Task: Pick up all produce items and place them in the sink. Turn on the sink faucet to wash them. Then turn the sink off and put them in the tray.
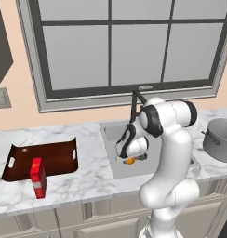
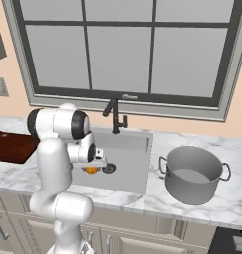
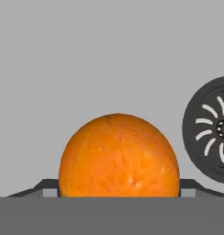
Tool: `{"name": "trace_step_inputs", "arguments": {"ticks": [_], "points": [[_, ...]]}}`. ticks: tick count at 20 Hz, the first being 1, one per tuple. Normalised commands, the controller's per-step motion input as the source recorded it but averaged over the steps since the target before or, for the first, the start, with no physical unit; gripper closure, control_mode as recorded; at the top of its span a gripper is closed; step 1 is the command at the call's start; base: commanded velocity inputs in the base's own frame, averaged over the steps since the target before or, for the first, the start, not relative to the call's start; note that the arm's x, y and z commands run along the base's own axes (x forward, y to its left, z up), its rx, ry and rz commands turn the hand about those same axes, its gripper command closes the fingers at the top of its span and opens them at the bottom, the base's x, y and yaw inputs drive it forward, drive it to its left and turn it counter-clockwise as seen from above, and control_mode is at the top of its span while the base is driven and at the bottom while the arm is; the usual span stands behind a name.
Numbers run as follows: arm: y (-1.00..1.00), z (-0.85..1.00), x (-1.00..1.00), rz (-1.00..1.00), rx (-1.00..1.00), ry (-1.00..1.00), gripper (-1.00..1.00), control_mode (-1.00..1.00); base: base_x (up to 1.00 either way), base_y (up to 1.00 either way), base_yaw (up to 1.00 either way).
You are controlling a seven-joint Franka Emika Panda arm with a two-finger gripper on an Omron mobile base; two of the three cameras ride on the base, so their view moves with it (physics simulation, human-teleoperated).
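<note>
The orange [image 3: 118, 156], the one produce item, sits low in the sink [image 1: 110, 135] beside the round dark drain [image 3: 210, 128]. My gripper [image 3: 118, 192] reaches down into the basin, and its dark fingertips [image 3: 48, 186] press against both sides of the fruit. From the base views the orange [image 1: 130, 161] [image 2: 91, 169] peeks out under the hand [image 1: 132, 155] [image 2: 96, 163]. The black sink faucet [image 1: 134, 104] [image 2: 114, 116] stands at the back rim, no water visible. The reddish-brown tray [image 1: 50, 155] [image 2: 11, 146] lies on the counter to the left.
A red box with a white label [image 1: 38, 177] stands at the tray's front edge. A large grey pot [image 2: 192, 173] [image 1: 220, 139] sits on the counter right of the sink. A window runs along the wall behind the faucet.
</note>
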Motion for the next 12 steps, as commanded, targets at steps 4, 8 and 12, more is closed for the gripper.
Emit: {"name": "trace_step_inputs", "arguments": {"ticks": [4, 8, 12], "points": [[0.00, -0.25, 0.01, 0.00, 0.00, -0.02, 1.00, -1.00, 0.00, 0.00, 0.00], [0.00, -0.23, 0.00, 0.00, 0.00, -0.04, 1.00, -1.00, 0.00, 0.00, 0.00], [0.00, -0.14, 0.00, 0.00, 0.00, -0.08, -1.00, -1.00, 0.00, 0.00, 0.00]]}}
